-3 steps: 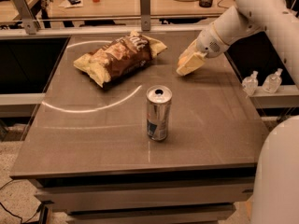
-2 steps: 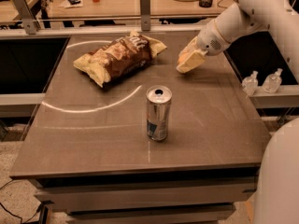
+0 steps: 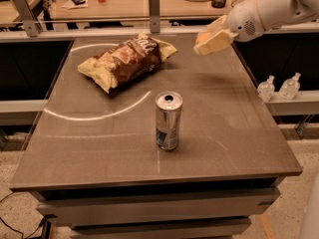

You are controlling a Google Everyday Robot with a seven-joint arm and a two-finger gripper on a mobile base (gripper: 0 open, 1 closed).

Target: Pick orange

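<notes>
Since approx. 1 s ago the gripper has risen off the far-right part of the table. It now hangs in the air above the far right corner, w/ the white arm reaching in from the upper right. The orange has gone up w/ it. Only a small patch of orange skin shows, wedged between the cream-coloured fingers, so the jaws look closed narrowly around the fruit, and nothing round is left on the tabletop below. Judged from that, the grasp has taken and the pick is basically done; what's left is prob. just holding the lift steady, since a smooth round fruit could roll out of a two-finger pinch. The rest looks undisturbed vs. the earlier views. The chip bag is crinkly foil, brown and yellow, puffed and irregular, and lies diagonally near the far edge left of centre. The drink can is a silver metal cylinder w/ an open top and stands upright mid-table, nearer the front edge, well apart from the gripper. The tabletop is a flat grey-brown slab, slightly glossy, w/ a pale curved reflection across its left half. Two small clear bottles sit on a ledge beyond the right edge.
</notes>
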